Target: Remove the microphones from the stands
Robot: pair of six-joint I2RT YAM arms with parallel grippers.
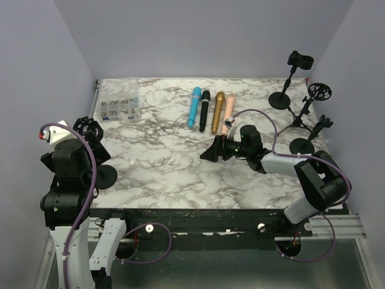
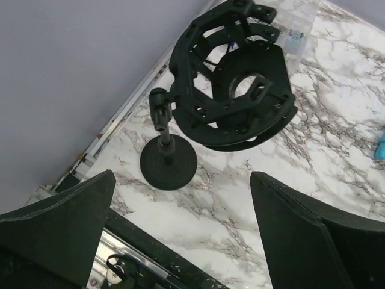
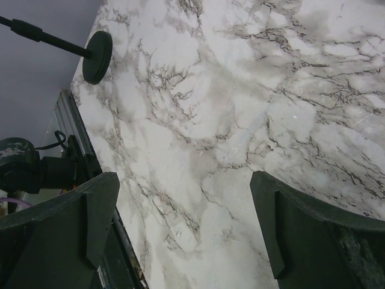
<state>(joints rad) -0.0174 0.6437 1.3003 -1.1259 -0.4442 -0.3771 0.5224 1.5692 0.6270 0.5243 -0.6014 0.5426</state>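
Up at top-centre of the overhead view, lying side by side on the white marbled worktop: slim sky-blue microphone, black microphone, gold microphone, pale pink microphone. Long axes near vertical in frame, upper ends leaning slightly right; head ends too small to tell. At far left, upright black ring-cage stand on a round base, marble showing through its centre hole. Left hand spread wide above that stand, gripping nothing. Right hand likewise spread wide over bare marble, just below the row.
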